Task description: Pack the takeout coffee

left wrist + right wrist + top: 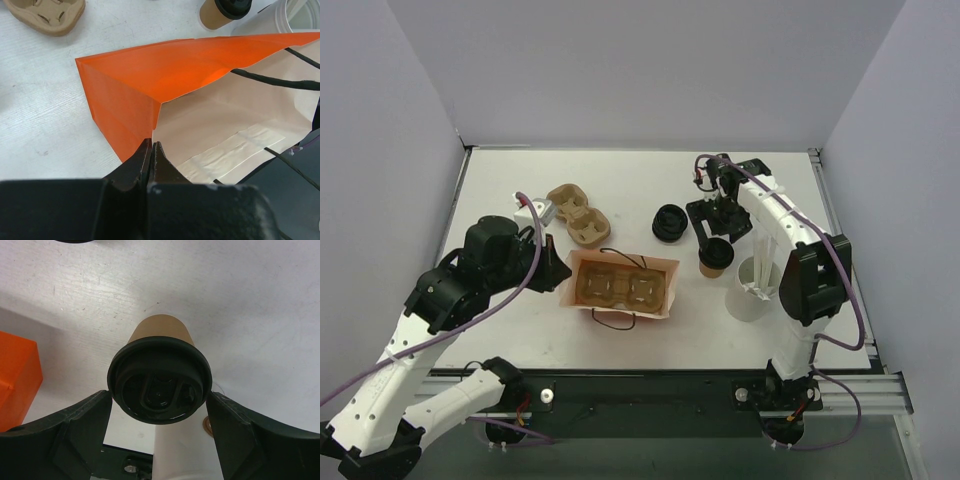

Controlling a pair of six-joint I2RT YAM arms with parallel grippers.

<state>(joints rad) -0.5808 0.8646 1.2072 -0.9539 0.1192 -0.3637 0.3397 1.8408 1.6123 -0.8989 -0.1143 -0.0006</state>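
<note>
The takeout coffee [716, 257], a tan paper cup with a black lid [158, 385], stands right of the orange bag [667, 285]. My right gripper [158, 401] comes down over it, and both fingers touch the rim of the lid, one on each side. The bag stands open at the table's middle. My left gripper [151, 146] is shut on the bag's left rim at a corner fold [150, 75], holding the mouth open. The coffee [220, 12] shows beyond the bag in the left wrist view.
A tall white cup [750, 295] stands close to the coffee on its near right. A stack of black lids [669, 221] lies behind the bag. A cardboard cup carrier [578, 215] sits at the back left, and another carrier [618, 288] lies inside the bag.
</note>
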